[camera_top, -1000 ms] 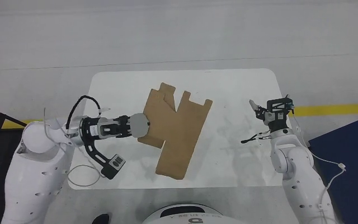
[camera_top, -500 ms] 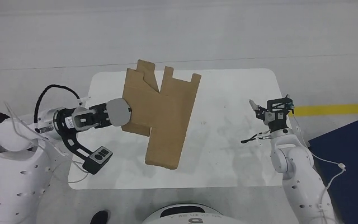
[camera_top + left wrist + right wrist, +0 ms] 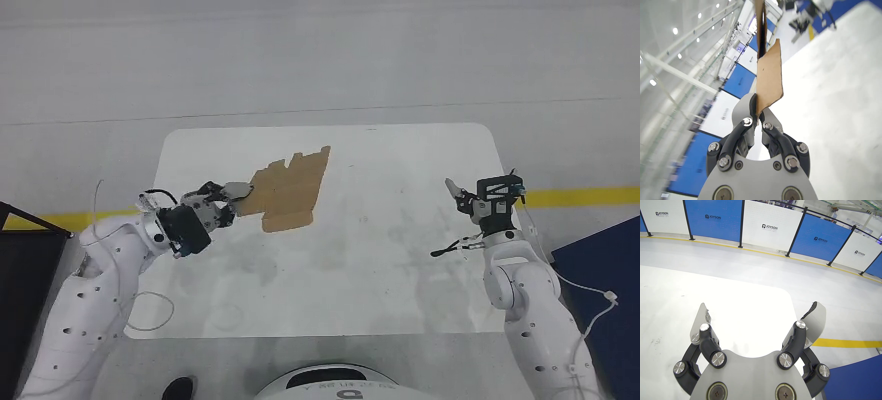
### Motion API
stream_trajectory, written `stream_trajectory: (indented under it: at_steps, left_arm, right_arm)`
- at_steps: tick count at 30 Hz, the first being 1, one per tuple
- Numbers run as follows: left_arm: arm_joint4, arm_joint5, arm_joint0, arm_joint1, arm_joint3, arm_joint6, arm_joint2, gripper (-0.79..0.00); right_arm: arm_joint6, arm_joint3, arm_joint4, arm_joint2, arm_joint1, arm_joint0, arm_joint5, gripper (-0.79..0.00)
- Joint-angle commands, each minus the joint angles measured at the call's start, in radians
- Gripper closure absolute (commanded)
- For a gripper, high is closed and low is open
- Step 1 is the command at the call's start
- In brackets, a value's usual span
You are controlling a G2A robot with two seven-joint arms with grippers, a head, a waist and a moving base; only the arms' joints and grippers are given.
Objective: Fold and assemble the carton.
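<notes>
The flat brown carton (image 3: 288, 189) hangs above the left half of the white table (image 3: 400, 260), tilted, with its broad face still showing to the top view. My left gripper (image 3: 236, 191) is shut on its near corner. In the left wrist view the carton (image 3: 769, 79) rises as a thin sheet out of my left gripper (image 3: 758, 115), both pads pressed on its lower corner. My right gripper (image 3: 483, 197) stays at the table's right edge, open. The right wrist view has the right gripper (image 3: 761, 313) with its fingers wide apart over bare table and nothing between them.
A yellow floor line (image 3: 585, 196) runs past the table's right side. The right wrist view has blue and white fence panels (image 3: 770, 228) beyond the table's rounded corner (image 3: 787, 294). The table's middle and right are bare surface.
My left arm has lowered and turned the carton from facing the top view to a tilt, and the wrist has rotated. The right arm has kept still.
</notes>
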Motion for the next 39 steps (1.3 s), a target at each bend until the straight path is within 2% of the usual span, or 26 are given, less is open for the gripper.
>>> stream_trajectory:
  at_steps: [1, 5, 8, 22, 24, 28, 31, 36, 37, 39]
  left_arm:
    - [-0.394, -0.042, 0.011, -0.015, 0.012, -0.064, 0.042, 0.0]
    - [-0.756, -0.101, 0.018, -0.033, -0.019, -0.217, 0.108, 0.0]
    - [-0.958, -0.088, 0.015, -0.037, -0.031, -0.329, 0.122, 0.0]
    - [-0.958, -0.088, 0.015, -0.037, -0.031, -0.329, 0.122, 0.0]
    - [-1.05, -0.099, 0.028, -0.04, 0.035, -0.436, 0.162, 0.0]
    - [-1.376, -0.184, -0.04, -0.041, 0.152, -0.674, 0.215, 0.0]
    - [-1.618, -0.229, -0.086, -0.039, 0.199, -0.819, 0.244, 0.0]
    - [-1.99, -0.221, -0.144, -0.029, 0.241, -1.093, 0.286, 0.0]
    - [-2.058, -0.206, -0.157, -0.027, 0.252, -1.125, 0.281, 0.0]
    - [-2.087, -0.206, -0.166, -0.027, 0.259, -1.132, 0.272, 0.0]
  right_arm:
    - [0.0, 0.0, 0.0, 0.0, 0.0, 0.0, 0.0, -0.785]
    - [0.0, 0.0, 0.0, 0.0, 0.0, 0.0, 0.0, -0.785]
    - [0.0, 0.0, 0.0, 0.0, 0.0, 0.0, 0.0, -0.785]
    - [0.0, 0.0, 0.0, 0.0, 0.0, 0.0, 0.0, -0.785]
    - [0.0, -0.007, 0.012, -0.009, -0.001, 0.004, -0.02, -0.785]
    - [0.044, 0.031, 0.219, -0.083, -0.008, 0.134, -0.223, -0.785]
    - [0.058, 0.087, 0.444, -0.133, -0.014, 0.223, -0.42, -0.785]
    - [0.127, 0.161, 0.735, -0.221, -0.022, 0.334, -0.691, -0.785]
    - [0.156, 0.186, 0.834, -0.244, -0.023, 0.354, -0.74, -0.785]
    - [0.237, 0.228, 1.035, -0.289, -0.025, 0.389, -0.796, -0.785]
